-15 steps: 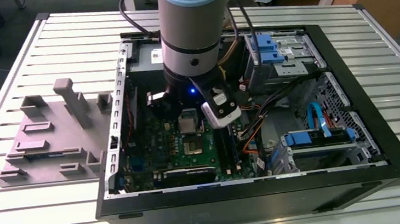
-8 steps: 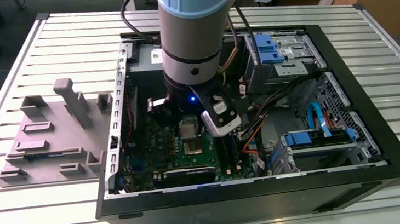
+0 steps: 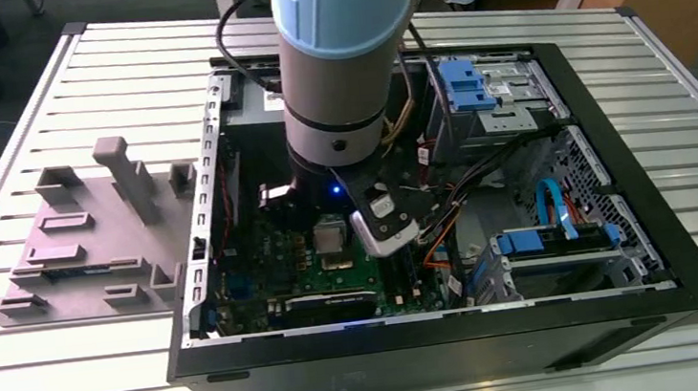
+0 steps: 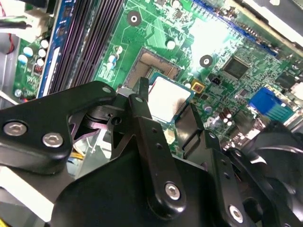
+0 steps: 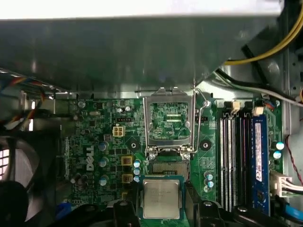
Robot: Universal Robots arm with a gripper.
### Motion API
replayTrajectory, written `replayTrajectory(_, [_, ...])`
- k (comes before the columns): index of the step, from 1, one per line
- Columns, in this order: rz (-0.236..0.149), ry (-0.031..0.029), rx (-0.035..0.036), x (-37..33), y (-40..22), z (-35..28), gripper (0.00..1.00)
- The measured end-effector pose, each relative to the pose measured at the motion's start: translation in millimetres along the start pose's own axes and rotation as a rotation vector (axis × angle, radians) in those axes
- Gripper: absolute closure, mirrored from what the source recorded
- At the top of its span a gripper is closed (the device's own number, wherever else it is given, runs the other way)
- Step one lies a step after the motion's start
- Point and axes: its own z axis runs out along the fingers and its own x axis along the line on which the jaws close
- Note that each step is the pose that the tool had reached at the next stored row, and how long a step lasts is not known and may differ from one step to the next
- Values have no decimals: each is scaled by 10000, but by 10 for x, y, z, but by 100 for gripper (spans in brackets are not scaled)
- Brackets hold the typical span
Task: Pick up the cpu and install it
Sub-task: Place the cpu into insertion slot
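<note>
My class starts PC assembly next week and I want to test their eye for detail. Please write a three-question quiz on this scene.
1. True or false: the hand grips the cpu between its fingers.
2. The hinged socket frame is: A) swung open; B) latched shut over the chip; C) lying outside the case.
3. Fill in: the grey parts holder lies to the exterior view's ____ of the computer case.

Key: 1 true; 2 A; 3 left.
</note>
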Motion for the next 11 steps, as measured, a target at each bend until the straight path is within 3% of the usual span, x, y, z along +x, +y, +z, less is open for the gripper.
replayTrajectory(11, [117,-4,-1,-78,-19,115,53])
